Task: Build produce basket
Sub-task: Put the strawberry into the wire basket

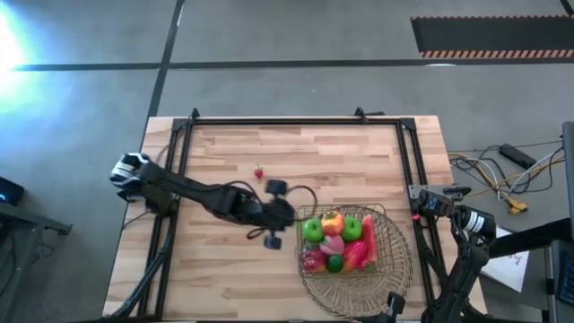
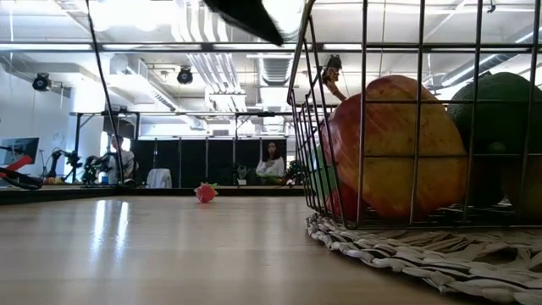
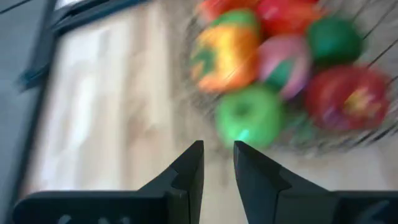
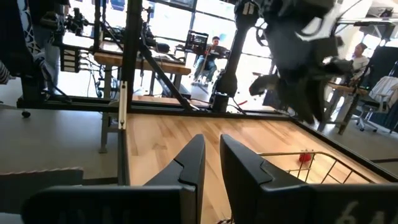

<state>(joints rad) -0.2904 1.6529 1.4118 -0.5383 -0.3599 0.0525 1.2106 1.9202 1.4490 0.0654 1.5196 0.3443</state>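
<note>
High view: wire basket sits on a round woven mat at about 4 o'clock on the tabletop. Inside it I count roughly 8 pieces of produce packed together: green apple, a second green fruit, an orange-yellow piece, a pink one, red pieces at the 6 o'clock side.

Left gripper hangs just beside the basket's 9 o'clock rim. Left wrist view: the jaws stand narrowly parted with nothing between them, pointing at the green apple behind the wire.

Right gripper is parked at the 3 o'clock edge of the tabletop; its jaws are nearly closed and empty.

Progress, as a judgement: most of the load is done. 1 small red berry lies alone on the bare wood, near the middle and well apart from the basket; it shows in the low view too. That appears to be the only item left to fetch.

Hard to read:
- left wrist view is smeared, so fruit types are uncertain;
- the low view cuts the basket at the frame edge;
- what lies under the top layer is hidden;
- people in the room behind are too small to describe.
</note>
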